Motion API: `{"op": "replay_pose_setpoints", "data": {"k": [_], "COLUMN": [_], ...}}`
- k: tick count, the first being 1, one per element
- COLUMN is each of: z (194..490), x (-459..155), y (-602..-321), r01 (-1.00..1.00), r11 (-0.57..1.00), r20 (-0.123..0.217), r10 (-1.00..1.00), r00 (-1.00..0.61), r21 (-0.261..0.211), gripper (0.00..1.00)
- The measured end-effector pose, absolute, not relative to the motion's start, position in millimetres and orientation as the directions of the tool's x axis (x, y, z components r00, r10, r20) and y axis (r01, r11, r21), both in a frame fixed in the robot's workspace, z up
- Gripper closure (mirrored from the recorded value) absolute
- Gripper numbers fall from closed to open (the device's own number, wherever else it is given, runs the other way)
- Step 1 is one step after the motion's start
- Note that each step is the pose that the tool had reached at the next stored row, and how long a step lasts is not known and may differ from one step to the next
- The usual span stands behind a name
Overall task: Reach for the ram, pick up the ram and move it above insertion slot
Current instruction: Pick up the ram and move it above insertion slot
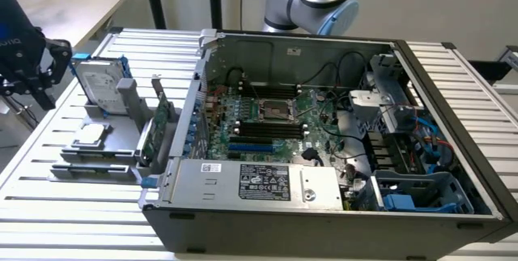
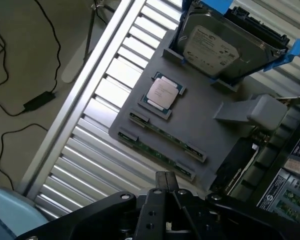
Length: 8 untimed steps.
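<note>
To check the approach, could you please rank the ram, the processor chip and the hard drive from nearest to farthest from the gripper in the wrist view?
From the gripper:
1. ram, along the tray's edge.
2. processor chip, mid-tray.
3. hard drive, standing at the tray's far end.

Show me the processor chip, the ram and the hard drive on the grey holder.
processor chip [image 2: 163,92], wrist view, centre of its silver lid.
ram [image 2: 156,155], wrist view, mid-length of the green stick farther from the processor chip.
hard drive [image 2: 222,47], wrist view, its labelled face.
</note>
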<state>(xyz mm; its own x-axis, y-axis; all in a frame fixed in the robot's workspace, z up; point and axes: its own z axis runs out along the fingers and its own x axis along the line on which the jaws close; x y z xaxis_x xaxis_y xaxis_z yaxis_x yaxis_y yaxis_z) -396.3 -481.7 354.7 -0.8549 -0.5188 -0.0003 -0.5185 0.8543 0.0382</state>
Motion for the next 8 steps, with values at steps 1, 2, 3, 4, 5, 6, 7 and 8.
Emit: {"op": "replay_pose_setpoints", "data": {"k": [1, 2, 3, 4, 5, 6, 7, 8], "z": [354.6, 354.4, 354.2, 354.1, 353.9, 353.6, 353.3, 353.1], "x": [-396.3, -396.3, -396.3, -396.3, -396.3, -396.3, -396.3, -396.3], "y": [-481.7, -481.7, -481.7, -481.7, -481.7, -481.7, -481.7, -481.7], "r01": [-0.534, -0.549, -0.564, -0.578, -0.594, -0.608, -0.622, -0.637], "r11": [0.845, 0.835, 0.825, 0.815, 0.804, 0.793, 0.782, 0.770], "r20": [0.000, 0.000, 0.000, 0.000, 0.000, 0.000, 0.000, 0.000], "r10": [-0.534, -0.549, -0.564, -0.579, -0.594, -0.608, -0.622, -0.638], "r00": [-0.845, -0.836, -0.826, -0.815, -0.804, -0.794, -0.783, -0.770], "r21": [0.038, 0.038, 0.038, 0.038, 0.038, 0.038, 0.038, 0.038], "gripper": [0.89, 0.89, 0.89, 0.89, 0.89, 0.89, 0.89, 0.89]}}
